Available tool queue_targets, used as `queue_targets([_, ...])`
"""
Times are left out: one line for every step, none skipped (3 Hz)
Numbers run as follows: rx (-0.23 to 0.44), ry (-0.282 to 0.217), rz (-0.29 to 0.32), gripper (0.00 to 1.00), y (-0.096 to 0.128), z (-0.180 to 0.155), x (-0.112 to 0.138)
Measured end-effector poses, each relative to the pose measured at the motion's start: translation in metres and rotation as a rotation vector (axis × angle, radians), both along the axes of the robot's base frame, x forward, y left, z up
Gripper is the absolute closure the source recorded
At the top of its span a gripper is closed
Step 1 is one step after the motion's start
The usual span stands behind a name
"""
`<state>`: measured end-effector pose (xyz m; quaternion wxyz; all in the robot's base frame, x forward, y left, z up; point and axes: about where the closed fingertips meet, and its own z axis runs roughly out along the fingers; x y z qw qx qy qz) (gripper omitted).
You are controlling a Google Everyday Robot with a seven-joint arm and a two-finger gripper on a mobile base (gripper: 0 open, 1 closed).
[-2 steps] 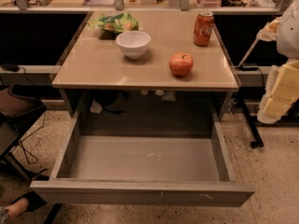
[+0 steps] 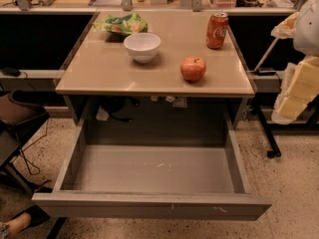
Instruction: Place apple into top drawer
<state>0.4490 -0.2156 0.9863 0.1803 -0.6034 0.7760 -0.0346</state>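
The red-orange apple [image 2: 193,68] stands on the tan table top [image 2: 99,68], near the front edge and right of centre. The top drawer [image 2: 154,171] is pulled fully out below the table, grey and with nothing in it. My gripper [image 2: 295,94] hangs at the right edge of the view, cream and white, beside the table's right side and well right of the apple. It holds nothing that I can see and touches neither the apple nor the drawer.
A white bowl [image 2: 142,46] stands left of the apple. A red soda can [image 2: 217,30] stands behind the apple. A green chip bag [image 2: 122,24] lies at the back left. A chair [image 2: 15,118] is on the left. A stand with a wheeled leg [image 2: 269,133] is on the right.
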Motion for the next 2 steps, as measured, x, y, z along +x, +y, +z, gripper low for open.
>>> queue_targets([0.06, 0.0, 0.04, 0.0, 0.009, 0.0, 0.047])
queue_targets([0.152, -0.001, 0.108, 0.0, 0.037, -0.008, 0.116])
